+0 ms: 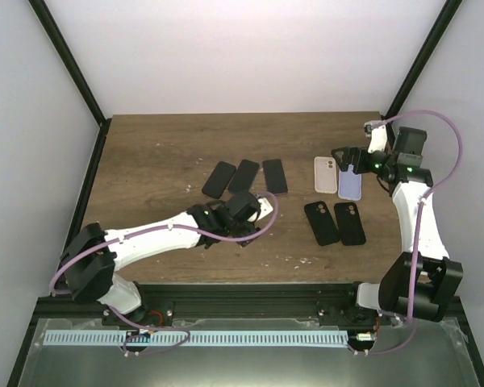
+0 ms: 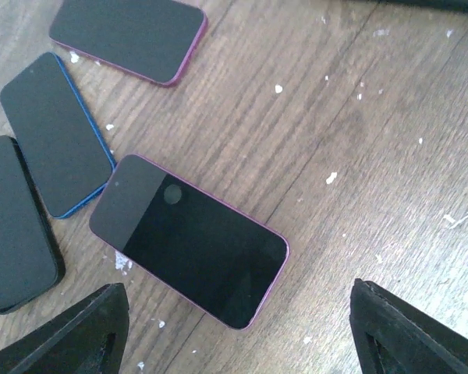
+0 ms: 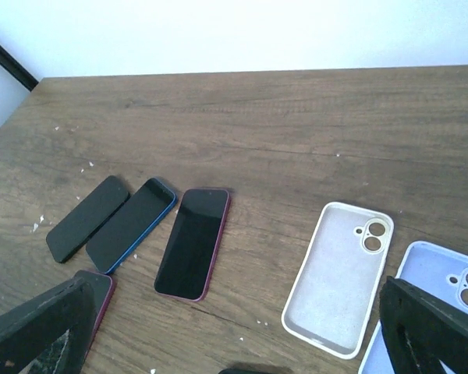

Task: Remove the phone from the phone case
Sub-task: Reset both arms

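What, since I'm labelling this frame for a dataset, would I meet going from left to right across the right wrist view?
black phone → blue-edged phone → maroon-edged phone → white case → lavender case

Wooden table (image 1: 161,145) carries phones (image 3: 193,243), cases (image 3: 338,276) and, seemingly, white crumbs (image 2: 331,178).
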{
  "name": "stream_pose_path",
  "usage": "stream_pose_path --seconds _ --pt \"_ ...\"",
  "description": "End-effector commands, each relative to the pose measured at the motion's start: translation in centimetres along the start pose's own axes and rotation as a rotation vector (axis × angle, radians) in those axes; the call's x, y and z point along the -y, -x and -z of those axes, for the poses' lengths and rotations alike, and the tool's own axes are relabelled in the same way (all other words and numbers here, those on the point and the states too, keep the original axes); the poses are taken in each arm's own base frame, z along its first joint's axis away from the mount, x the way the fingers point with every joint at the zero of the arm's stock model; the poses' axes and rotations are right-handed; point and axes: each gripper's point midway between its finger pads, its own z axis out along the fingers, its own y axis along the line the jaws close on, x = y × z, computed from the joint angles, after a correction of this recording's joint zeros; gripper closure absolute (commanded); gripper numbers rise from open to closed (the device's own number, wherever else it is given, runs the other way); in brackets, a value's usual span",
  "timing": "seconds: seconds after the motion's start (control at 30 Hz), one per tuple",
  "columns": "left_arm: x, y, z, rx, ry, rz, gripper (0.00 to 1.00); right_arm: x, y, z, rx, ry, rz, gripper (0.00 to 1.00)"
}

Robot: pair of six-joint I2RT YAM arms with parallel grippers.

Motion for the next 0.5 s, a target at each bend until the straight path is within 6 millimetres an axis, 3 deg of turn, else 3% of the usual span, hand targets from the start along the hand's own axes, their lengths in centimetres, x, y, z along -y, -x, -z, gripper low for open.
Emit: stream_pose_path --seconds 0.0,0.23,0.33,0.47 --pt "-1.9 2.5 2.6 0.086 -0.032 0.114 0.21 -0.6 3.9 2.1 0.094 -0.034 0.044 0.0" --pt "-5.8 3.5 5.6 0.183 -0.034 0.278 0.21 -1.2 5.0 2.5 0.106 -0.013 0.029 0.0" --pt "-9.1 3.1 7.1 0.217 0.022 0.398 0.21 -0.9 5.7 2.9 0.13 -0.043 0.026 0.0" --pt "-15.0 1.5 10.0 0.277 0.126 0.575 0.17 -0.9 7.8 4.1 0.195 -0.086 0.068 0.0"
